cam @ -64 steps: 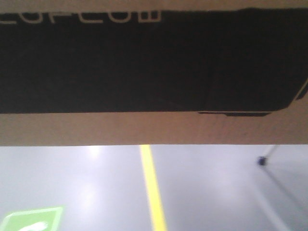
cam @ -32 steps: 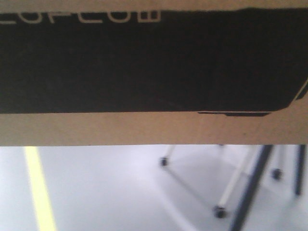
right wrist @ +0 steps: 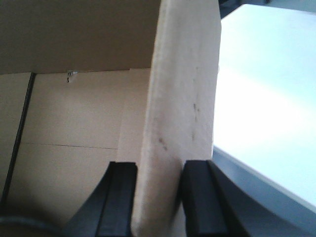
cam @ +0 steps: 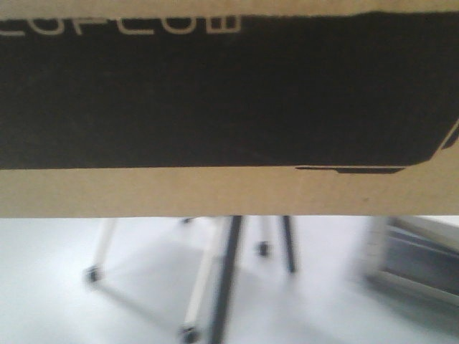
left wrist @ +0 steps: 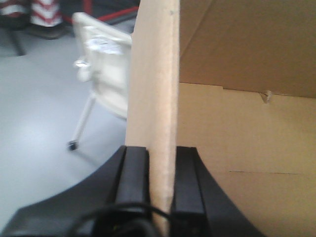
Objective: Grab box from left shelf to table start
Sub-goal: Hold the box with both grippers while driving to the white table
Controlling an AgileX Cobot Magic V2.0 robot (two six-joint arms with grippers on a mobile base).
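1. Since a second ago, the floor under the box point(cam: 229, 93) has slid leftward in the front view. The yellow line and green floor mark are gone, and the caster legs point(cam: 215, 287) now sit mid-frame. The box itself has not shifted in that view, so I judge the base is turning with the load rather than the arms moving.
2. Box position: it is carried off the floor between both arms. It fills the upper part of the front view, black panel and pale lettering facing the camera.
3. The left gripper point(left wrist: 161, 170) is clamped on the box's left wall, one finger inside and one outside. The right gripper point(right wrist: 159, 197) pinches the opposite wall the same way.
4. Step in hand, as I judge it: transit from shelf to table. The shelf is in no view, so the pick looks done and the set-down has not begun.
5. The next move calls for finishing the turn and squaring the box to the table point(right wrist: 266, 98). Both arms should then lower together so the base lands flat, and the walls should be released only after that. The hold is on thin cardboard, so uneven motion could bend a wall.
6. Surface: in the right wrist view the white top lies just beside the right wall, smooth and brightly lit, with a grey edge.
7. Room:
   - The floor point(cam: 57, 301) is glossy pale grey.
   - A white-framed piece on casters point(left wrist: 106, 44) stands off to the left, with striped cones point(left wrist: 44, 10) beyond it.
   - There is a grey shape at front right point(cam: 416, 265), too blurred to name.
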